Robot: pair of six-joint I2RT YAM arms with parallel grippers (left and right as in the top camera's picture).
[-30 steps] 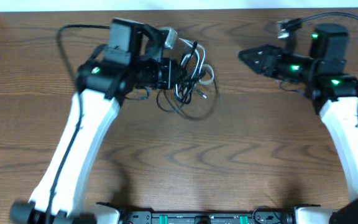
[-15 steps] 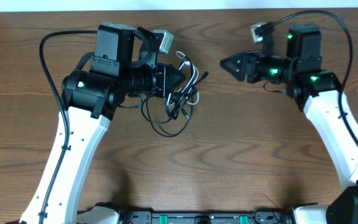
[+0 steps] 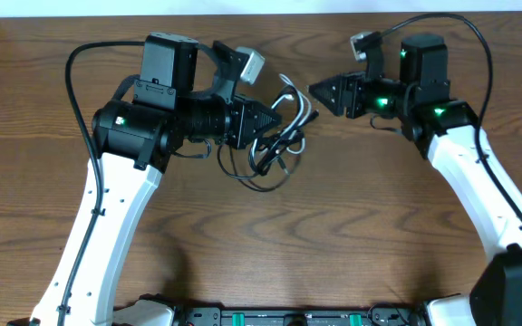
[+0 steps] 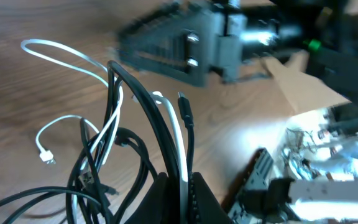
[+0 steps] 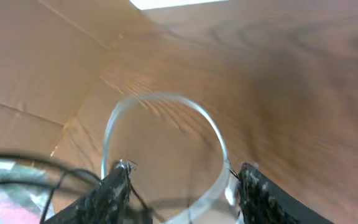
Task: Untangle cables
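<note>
The cables form one tangled bunch (image 3: 277, 145) between the two arms at the table's far middle. My left gripper (image 3: 275, 120) is shut on it. In the left wrist view the black cable (image 4: 148, 106) and the white cable (image 4: 67, 53) run side by side into the closed left gripper (image 4: 180, 199), and loose coils hang to the left. My right gripper (image 3: 315, 91) stands open just right of the bunch, pointing at it. In the right wrist view a blurred white cable loop (image 5: 160, 98) arcs between the spread fingers of the right gripper (image 5: 182, 186), close to the right one.
The brown wooden table (image 3: 261, 244) runs under both arms. Thick black arm wires (image 3: 478, 36) arch over the left arm (image 3: 75, 72) and the right arm. A cardboard sheet (image 5: 36, 74) stands past the table's left edge. The table's far edge (image 3: 243, 11) is close behind the grippers.
The right gripper has moved left up to the bunch. The left gripper has carried the bunch a little right and nearer, still shut on it.
</note>
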